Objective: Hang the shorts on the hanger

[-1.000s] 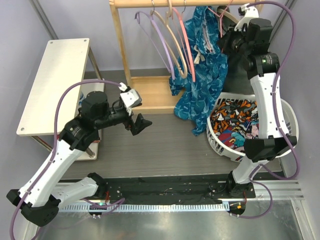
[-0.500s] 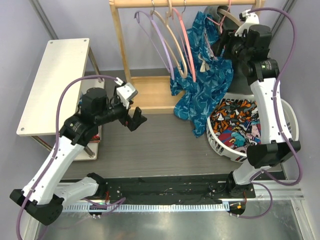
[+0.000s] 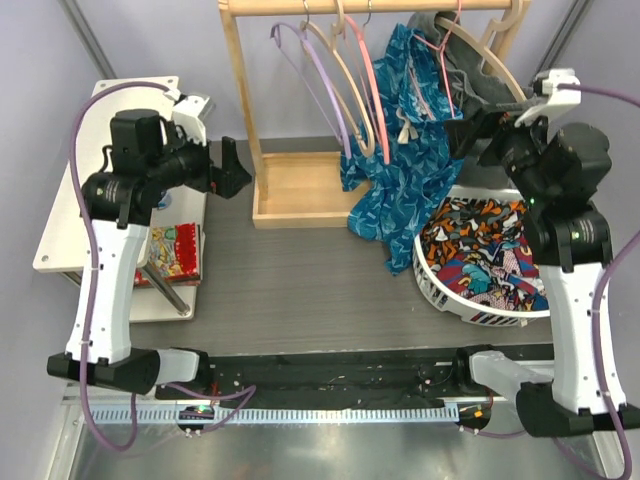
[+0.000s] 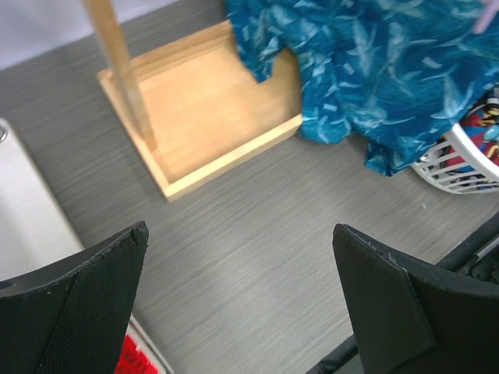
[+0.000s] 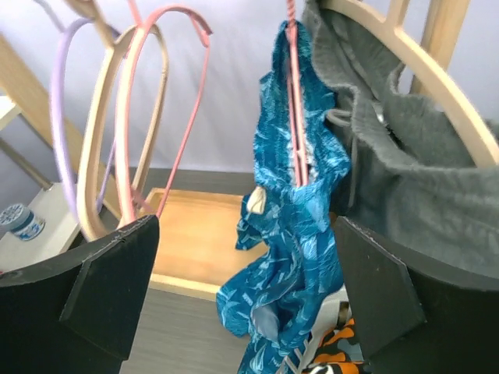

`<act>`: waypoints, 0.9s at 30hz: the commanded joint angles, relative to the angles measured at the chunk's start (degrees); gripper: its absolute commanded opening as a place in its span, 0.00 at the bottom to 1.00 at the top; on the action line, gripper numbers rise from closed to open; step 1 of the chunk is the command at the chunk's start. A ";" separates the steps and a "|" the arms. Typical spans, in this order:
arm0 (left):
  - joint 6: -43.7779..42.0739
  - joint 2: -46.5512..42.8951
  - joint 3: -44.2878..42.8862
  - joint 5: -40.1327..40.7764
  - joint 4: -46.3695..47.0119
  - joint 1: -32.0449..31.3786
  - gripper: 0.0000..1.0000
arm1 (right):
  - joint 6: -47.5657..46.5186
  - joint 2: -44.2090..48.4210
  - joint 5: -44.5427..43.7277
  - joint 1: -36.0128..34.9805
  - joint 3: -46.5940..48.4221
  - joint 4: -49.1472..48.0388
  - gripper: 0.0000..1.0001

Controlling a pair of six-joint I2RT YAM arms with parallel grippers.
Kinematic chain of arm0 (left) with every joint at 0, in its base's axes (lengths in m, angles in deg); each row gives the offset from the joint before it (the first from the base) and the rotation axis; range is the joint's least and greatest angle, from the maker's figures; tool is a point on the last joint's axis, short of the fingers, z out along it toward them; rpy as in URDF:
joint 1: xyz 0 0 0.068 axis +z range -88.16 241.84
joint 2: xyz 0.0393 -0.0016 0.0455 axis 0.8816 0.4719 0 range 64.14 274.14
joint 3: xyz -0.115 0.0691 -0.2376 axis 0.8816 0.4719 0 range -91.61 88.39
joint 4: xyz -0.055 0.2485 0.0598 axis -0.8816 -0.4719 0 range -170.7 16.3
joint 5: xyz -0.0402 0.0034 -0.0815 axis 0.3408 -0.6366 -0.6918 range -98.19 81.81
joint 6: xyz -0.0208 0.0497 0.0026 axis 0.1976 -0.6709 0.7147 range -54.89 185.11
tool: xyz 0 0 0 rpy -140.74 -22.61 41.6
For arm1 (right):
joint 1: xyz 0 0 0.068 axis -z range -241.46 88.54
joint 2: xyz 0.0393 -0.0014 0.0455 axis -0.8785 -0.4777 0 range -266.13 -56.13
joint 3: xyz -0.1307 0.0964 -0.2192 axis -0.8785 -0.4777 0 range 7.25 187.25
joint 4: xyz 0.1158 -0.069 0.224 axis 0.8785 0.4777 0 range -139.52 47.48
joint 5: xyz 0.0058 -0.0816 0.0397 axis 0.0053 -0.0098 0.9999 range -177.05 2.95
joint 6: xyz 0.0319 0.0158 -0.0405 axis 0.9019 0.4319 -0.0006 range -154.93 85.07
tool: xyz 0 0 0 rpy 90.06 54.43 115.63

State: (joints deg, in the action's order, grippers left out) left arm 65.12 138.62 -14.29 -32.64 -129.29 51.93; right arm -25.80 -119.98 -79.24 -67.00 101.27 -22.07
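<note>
Left arm [image 3: 100, 270], right arm [image 3: 575, 310] pulled back; jaws spread, empty; shorts [image 5: 288, 234] draped on hanger [image 5: 294, 101], grey garment [image 5: 405, 156] touching.

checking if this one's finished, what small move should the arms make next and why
Probably just draw the right gripper back toward rest: the shorts already hang draped over the hanger, and the gripper is open, holding nothing and clear of the fabric.

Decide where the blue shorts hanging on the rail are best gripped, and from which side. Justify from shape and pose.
Probably the loose lower fold of the shorts, from the near side facing the arms. The fabric hangs free there in a bunched drape, while the top is draped over the thin pink hanger and crowded by the grey garment beside it.
</note>
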 commanded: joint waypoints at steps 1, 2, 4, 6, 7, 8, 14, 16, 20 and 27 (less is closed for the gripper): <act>0.25 1.11 -5.78 3.08 -10.75 2.44 1.00 | -2.00 5.83 6.76 0.09 -7.96 0.24 1.00; -1.31 1.11 -6.39 3.87 -11.46 2.70 1.00 | -2.44 8.11 9.65 0.09 -10.93 0.94 1.00; -1.94 0.15 -6.93 4.85 -12.17 3.58 1.00 | -3.15 10.14 10.90 0.09 -13.32 3.48 1.00; -2.64 -1.95 -5.79 4.41 -12.43 5.86 1.00 | -5.07 13.05 13.97 0.09 -17.01 5.16 1.00; -3.00 -2.75 -5.44 4.06 -12.52 6.57 1.00 | -5.60 13.92 14.77 0.09 -18.33 6.30 1.00; -3.35 -3.45 -5.00 3.97 -12.78 7.27 1.00 | -6.13 15.06 15.30 0.09 -20.95 6.83 1.00; -4.23 -9.52 1.24 4.41 -13.05 11.39 1.00 | -8.86 20.87 17.67 0.09 -29.31 9.47 1.00; -4.40 -11.71 3.70 4.49 -12.96 11.84 1.00 | -8.77 22.19 18.90 0.09 -30.64 10.35 1.00; -4.58 -14.88 8.01 4.50 -11.82 13.07 1.00 | -8.86 24.13 19.69 0.09 -33.37 11.23 1.00; -3.79 -16.38 9.78 3.53 -10.50 14.13 1.00 | -8.86 26.59 19.96 0.70 -35.04 11.93 1.00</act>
State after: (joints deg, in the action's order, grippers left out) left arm 61.42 122.88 -4.19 -28.29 -141.69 65.37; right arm -34.00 -94.96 -60.61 -66.98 66.65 -9.48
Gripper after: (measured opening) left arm 0.996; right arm 0.996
